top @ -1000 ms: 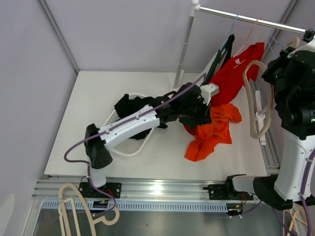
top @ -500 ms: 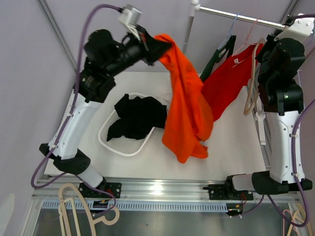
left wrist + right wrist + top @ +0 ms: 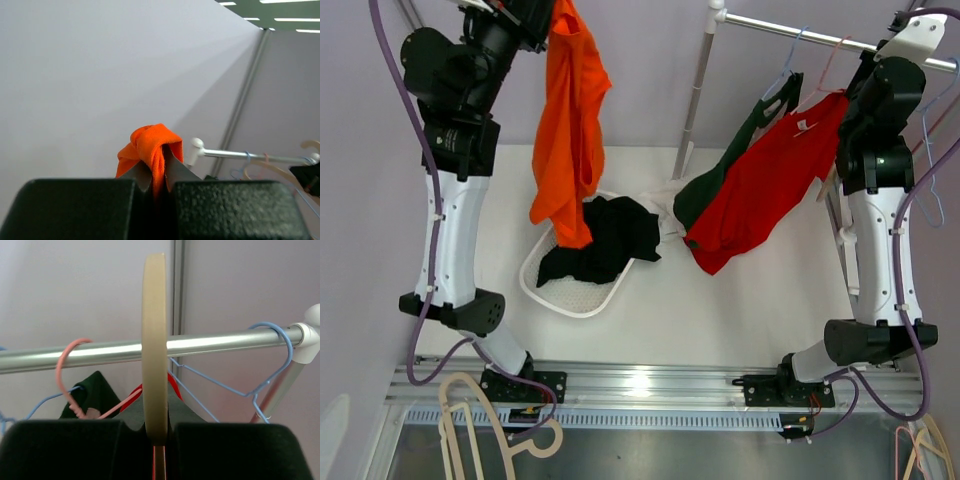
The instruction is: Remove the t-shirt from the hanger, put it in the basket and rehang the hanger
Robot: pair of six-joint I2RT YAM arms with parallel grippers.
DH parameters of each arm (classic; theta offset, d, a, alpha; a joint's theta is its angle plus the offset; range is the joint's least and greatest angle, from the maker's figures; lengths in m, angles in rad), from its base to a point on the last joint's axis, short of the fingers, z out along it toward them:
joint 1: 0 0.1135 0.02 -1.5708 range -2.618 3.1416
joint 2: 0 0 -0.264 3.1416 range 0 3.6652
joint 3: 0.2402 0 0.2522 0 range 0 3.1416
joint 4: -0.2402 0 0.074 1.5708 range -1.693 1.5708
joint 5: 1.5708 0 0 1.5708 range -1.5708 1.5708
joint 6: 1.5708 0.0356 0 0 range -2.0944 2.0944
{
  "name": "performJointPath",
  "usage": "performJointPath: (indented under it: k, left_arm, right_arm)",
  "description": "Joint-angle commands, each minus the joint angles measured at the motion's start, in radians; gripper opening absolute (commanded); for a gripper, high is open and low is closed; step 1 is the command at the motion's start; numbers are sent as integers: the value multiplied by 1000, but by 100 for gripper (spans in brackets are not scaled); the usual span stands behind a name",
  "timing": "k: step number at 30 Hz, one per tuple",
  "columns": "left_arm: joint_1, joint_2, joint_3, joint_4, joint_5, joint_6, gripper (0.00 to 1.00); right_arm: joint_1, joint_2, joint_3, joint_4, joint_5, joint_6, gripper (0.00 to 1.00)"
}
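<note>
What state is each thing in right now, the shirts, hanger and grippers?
left gripper: shut on orange t-shirt
orange t-shirt: off any hanger, dangling from the left gripper
right gripper: shut on beige hanger
beige hanger: held up at the rail
red t-shirt: hanging on the rail
black clothes: heaped in the basket

Orange shirt (image 3: 565, 120), 11 o'clock: hangs from raised left hand (image 3: 542, 18). Basket (image 3: 542, 288), 9 o'clock: black clothes (image 3: 605, 240). Red shirt (image 3: 770, 180), green garment (image 3: 715, 185), 2 o'clock: on rail (image 3: 790, 32).
</note>
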Motion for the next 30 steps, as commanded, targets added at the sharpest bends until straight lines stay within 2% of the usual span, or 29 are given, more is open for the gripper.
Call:
performJointPath:
  k: [1,5,8,9,12,15,21,23,26,28,30]
  left_arm:
    - [84,44,88,80,-11,-59,1]
    - [144,38,36,67,56,-159,1]
    - [144,-16,-102,96,104,-179,1]
    - [143,-57,-215,110,110,-185,1]
    - [127,-147,-378,155,104,-187,1]
    - [81,-218,-440,132,74,-119,1]
    - [-11,-307,-411,43,27,10,1]
    - [-31,-317,-356,0,24,26,1]
    - [-32,-272,-134,-101,35,40,1]
    - [-32,-255,-84,-153,35,46,1]
    - [-32,-275,-97,-153,35,45,1]
  right_arm:
    - [-30,17,-9,128,-15,-27,0]
    - [-73,57,-21,171,-29,-33,0]
    - [-99,89,-17,183,-44,-28,0]
    - [-113,98,-18,188,-53,-24,0]
    - [-134,118,-18,194,-73,-15,0]
    - [-153,130,-18,195,-90,-5,0]
    - [-173,134,-46,171,-102,30,0]
    - [-173,123,-78,174,-101,33,0]
    - [-173,121,-104,162,-101,36,0]
    - [-173,120,-120,154,-90,39,0]
    - [-174,117,-147,154,-83,45,0]
